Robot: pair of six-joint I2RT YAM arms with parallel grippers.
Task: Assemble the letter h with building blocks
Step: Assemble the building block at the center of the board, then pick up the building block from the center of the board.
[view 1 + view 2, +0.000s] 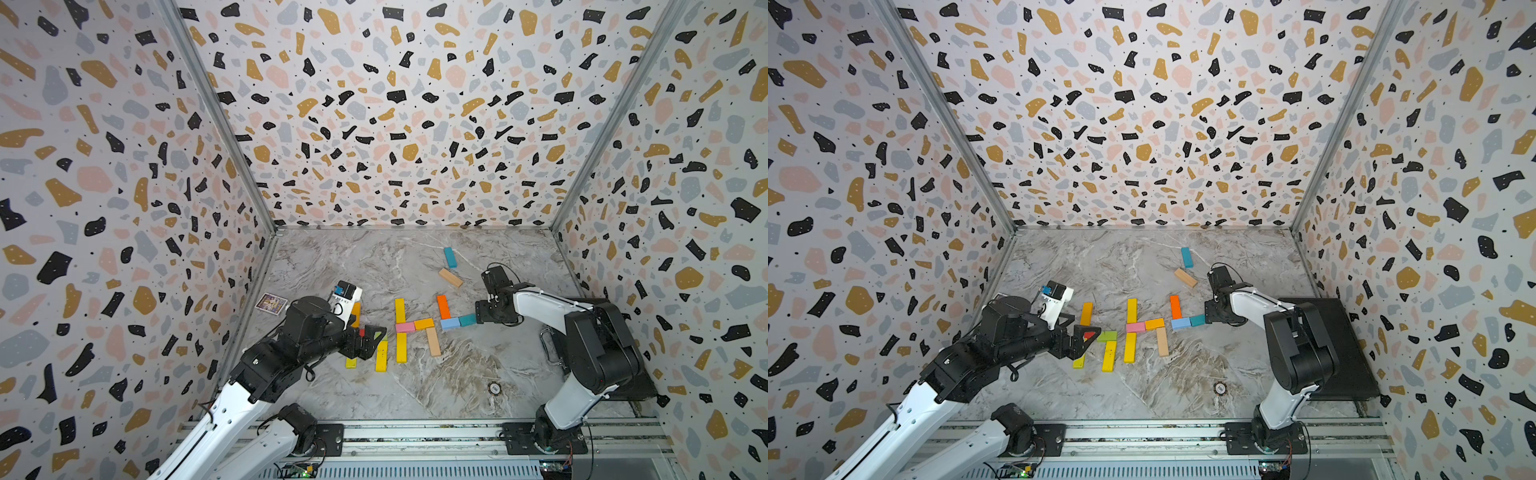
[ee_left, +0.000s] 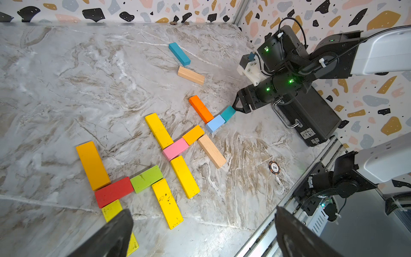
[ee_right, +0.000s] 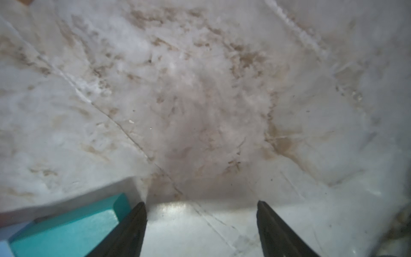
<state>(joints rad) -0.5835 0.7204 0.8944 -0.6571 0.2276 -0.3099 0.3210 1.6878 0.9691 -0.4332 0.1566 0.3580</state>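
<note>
Right end effector (image 3: pixel 201 203) spread, empty, just beside teal block (image 3: pixel 66 224).

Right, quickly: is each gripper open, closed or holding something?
Left gripper: open, empty.
Right gripper: open, empty, beside the small teal wooden block.

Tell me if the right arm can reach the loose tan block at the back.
Probably yes. The right gripper, open and empty beside the teal block, has only bare tabletop between it and the loose tan block nearby.
</note>
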